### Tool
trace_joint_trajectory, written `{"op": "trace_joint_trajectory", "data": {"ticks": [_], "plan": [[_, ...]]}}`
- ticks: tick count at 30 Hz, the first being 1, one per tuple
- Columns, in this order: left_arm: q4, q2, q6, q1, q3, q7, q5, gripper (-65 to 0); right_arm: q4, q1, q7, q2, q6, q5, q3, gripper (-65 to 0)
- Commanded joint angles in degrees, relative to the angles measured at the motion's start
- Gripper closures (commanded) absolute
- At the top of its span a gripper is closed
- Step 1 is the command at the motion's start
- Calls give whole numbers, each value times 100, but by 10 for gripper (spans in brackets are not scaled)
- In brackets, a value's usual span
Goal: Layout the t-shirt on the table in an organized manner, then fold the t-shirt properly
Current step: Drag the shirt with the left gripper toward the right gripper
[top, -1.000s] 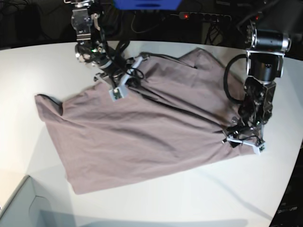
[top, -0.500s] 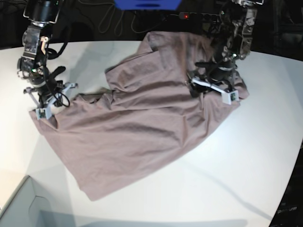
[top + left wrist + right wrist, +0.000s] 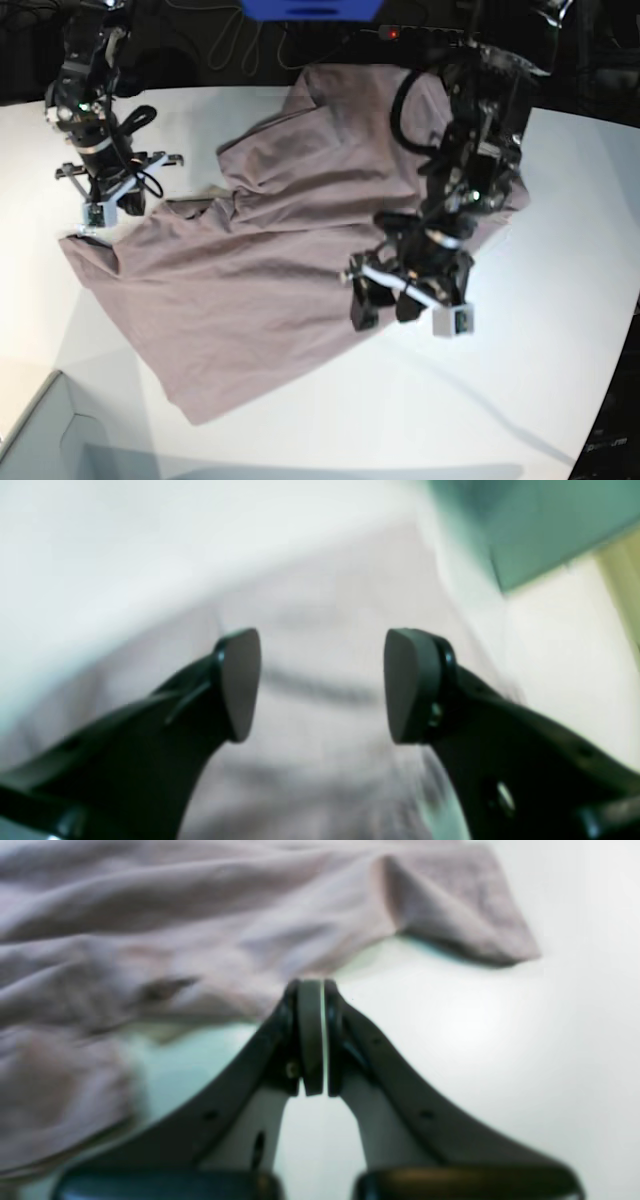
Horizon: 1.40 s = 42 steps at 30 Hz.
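The dusty mauve, wrinkly cotton t-shirt [image 3: 270, 270] lies rumpled across the smooth white counter [image 3: 560, 340], so spreading it flat calls for gripping an edge, not a mid-panel bulge. The left claw [image 3: 408, 302] hangs spread above the cloth, holding nothing. Farther off, the right claw [image 3: 312, 1037] is pressed together, seemingly empty beside the sleeve.

box [image 3: 35, 430]: pale grey-green, sat at near-left corner | blue object [image 3: 310, 9]: far edge, top centre | power strip [image 3: 420, 35]: red light glowed
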Motion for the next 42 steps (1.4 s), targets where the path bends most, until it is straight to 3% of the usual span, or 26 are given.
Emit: {"op": "trace_joint_trajectory", "data": {"ticks": [1,6,12,18,23,27,33,42], "plan": [[-205,-17,-38,-301,1,-42,-7,-379,201,-75,120,-149,39,82,-148,0],[-1796,62,-56,-1339,54,-50,-7,-379,412,-568,120,-668,39,82,-1141,0],[-3097,247,-56,-1884,63,-68,-7,-379,-248,-524,155,-721,22,82,-2179,0],[-3546,220,-56,-1725,63,-77,37,-379,-1681,-49,172,-721,22,82,-2328,0],[-3730,115,-65,-1347,72,-77,45,-379,-1821,13,181,-378,-49,73,-2293,0],[-3713,-26,-65,-952,54,-77,45,-379,-1883,171,172,-105,-567,73,-1643,0],[-2913,-88,-65,33,63,-59,2,-379,-2437,637,181,317,-550,82,-570,0],[-944,414,-65,1387,124,-33,37,-379,-2779,1446,164,1257,-550,82,10,0]]}}
